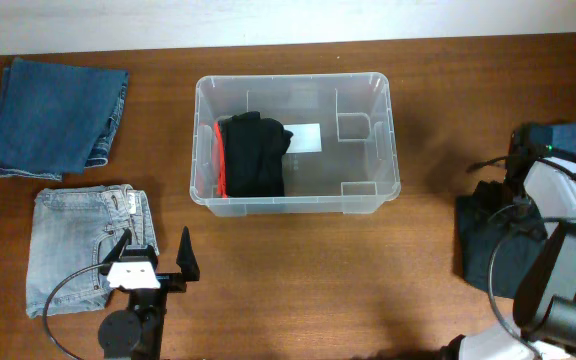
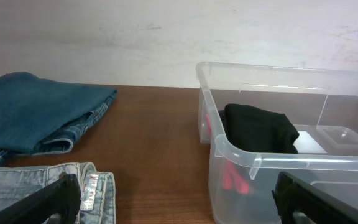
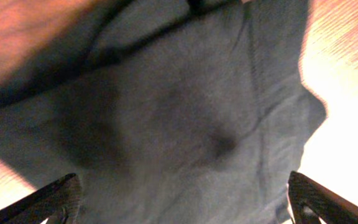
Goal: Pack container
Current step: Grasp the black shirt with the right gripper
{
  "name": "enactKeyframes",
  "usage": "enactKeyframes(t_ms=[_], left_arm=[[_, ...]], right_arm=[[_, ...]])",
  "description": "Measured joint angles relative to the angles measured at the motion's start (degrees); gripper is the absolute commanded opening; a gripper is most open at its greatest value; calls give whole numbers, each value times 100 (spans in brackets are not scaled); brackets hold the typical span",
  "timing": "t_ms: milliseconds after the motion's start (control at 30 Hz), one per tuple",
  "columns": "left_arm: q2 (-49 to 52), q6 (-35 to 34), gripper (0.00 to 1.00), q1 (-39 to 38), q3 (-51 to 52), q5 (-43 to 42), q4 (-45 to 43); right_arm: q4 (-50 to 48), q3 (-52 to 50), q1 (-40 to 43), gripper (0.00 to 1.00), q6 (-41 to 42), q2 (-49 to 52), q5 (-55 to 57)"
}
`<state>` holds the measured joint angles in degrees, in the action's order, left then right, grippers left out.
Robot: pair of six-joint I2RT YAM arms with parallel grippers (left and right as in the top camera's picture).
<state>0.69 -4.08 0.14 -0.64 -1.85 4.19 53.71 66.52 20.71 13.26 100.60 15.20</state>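
Two grippers are hanging spread, empty: left gripper [image 1: 156,245] by pale folded denim jeans [image 1: 78,250], right gripper [image 3: 185,208] over a dark folded cloth garment [image 3: 166,112]. Picking is seemingly starting; the next move is calling for lowering, pinching, carrying left into the clear rectangular plastic container [image 1: 293,80] at centre.

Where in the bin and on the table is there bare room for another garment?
Inside the container, the right half is bare, beside the black garment. The table is bare in front of the container, between the left gripper and the dark garment at right. Crowded at left: dark jeans, light jeans.
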Motion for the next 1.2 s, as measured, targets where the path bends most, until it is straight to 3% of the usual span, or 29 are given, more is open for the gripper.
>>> enactKeyframes(t_ms=[333,600,1200], left_arm=[[0,0,99,0,0,0,0],[0,0,99,0,0,0,0],[0,0,100,0,0,0,0]], right_arm=[[293,-122,-1375,98,-179,-240,1185],[240,-323,-1445,98,-28,-240,1799],[227,-380,-1445,98,2,31,1690]])
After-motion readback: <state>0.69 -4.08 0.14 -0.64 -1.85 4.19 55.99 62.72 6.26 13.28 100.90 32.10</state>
